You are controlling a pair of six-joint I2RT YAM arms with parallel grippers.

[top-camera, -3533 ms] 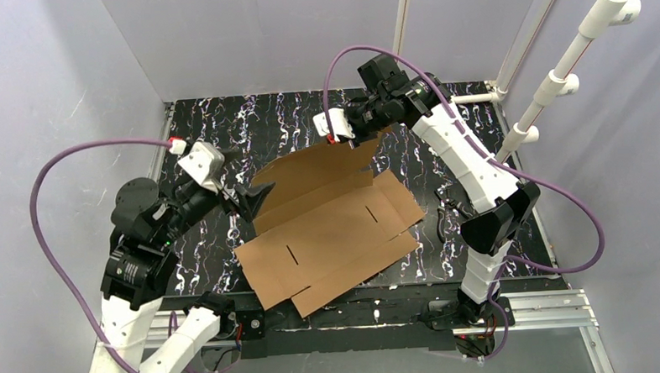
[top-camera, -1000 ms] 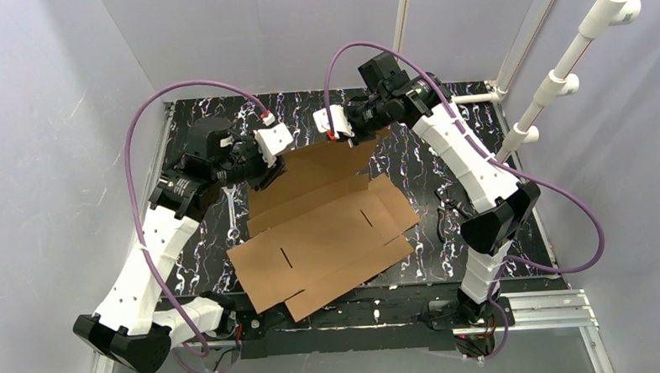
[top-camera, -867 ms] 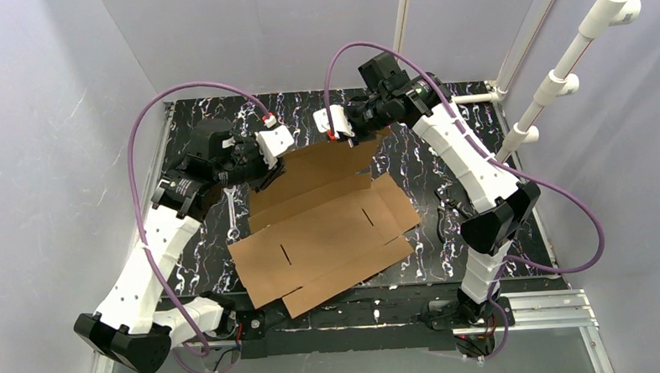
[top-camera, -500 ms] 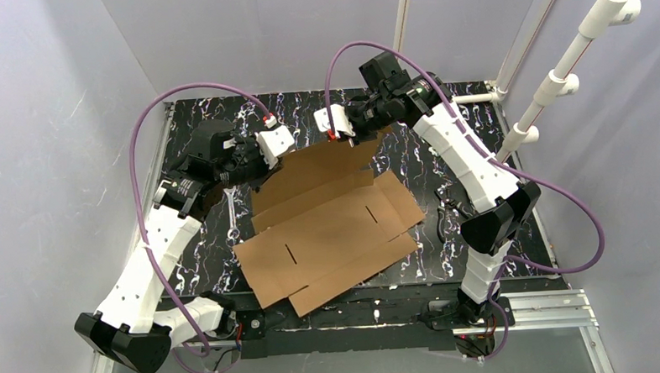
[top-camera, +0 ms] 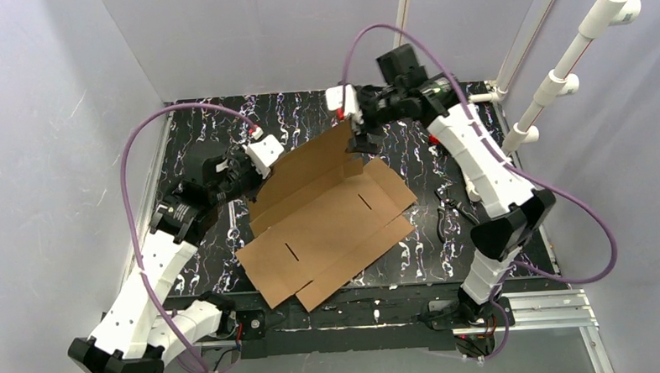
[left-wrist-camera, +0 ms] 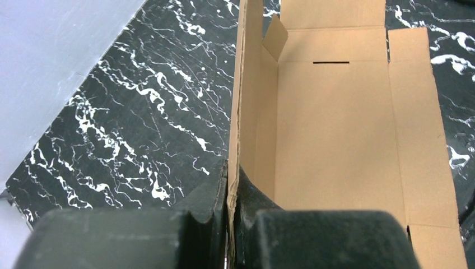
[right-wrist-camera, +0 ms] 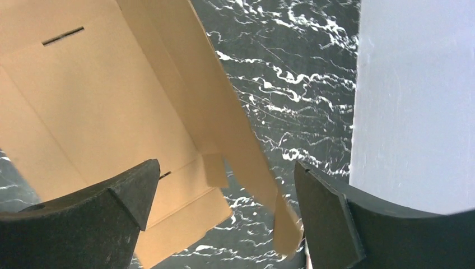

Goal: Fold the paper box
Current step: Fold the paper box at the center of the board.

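- The left gripper (left-wrist-camera: 231,182) is clamped tight on the box (top-camera: 332,224), at the left end of its raised far panel (the cardboard edge sits sandwiched between both fingers).
- The box lies open mid-desk (top-camera: 191,129), skewed, far panel standing, the rest flat.
- The right gripper (right-wrist-camera: 224,168) hangs by the panel's right end, toward the desk's far edge, jaws spread wide, gripping nothing.

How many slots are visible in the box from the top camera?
2 in the box: one slot near the left end of the flat panel, one near the right end. The raised flap could hide more.
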